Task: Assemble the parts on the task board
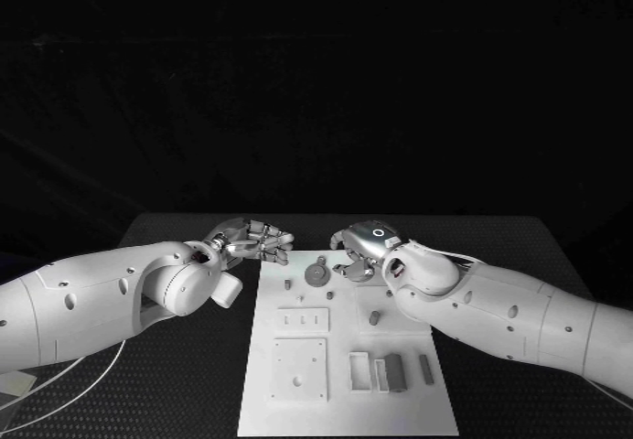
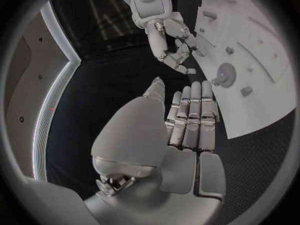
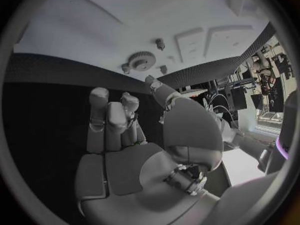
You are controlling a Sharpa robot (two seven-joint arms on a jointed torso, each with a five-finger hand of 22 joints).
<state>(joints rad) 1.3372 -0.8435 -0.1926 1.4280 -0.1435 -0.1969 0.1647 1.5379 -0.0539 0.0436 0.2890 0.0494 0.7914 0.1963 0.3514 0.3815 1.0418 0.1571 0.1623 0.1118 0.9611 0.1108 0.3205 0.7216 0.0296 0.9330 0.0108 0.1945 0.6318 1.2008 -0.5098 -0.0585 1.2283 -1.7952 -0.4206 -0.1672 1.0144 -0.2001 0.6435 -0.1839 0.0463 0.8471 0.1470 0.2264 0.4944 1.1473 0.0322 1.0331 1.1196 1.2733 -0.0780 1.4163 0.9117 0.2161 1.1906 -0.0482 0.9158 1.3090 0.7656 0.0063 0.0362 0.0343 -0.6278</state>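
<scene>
Head view: left hand (image 1: 253,240) and right hand (image 1: 363,249) both empty, fingers loosely spread, above task board (image 1: 346,402).

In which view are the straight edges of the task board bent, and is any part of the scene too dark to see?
In both wrist views the task board edges curve from fisheye distortion, behind the left hand and the right hand; in the head view the board's edges stay straight, and the area beyond the table is black, showing nothing.
</scene>
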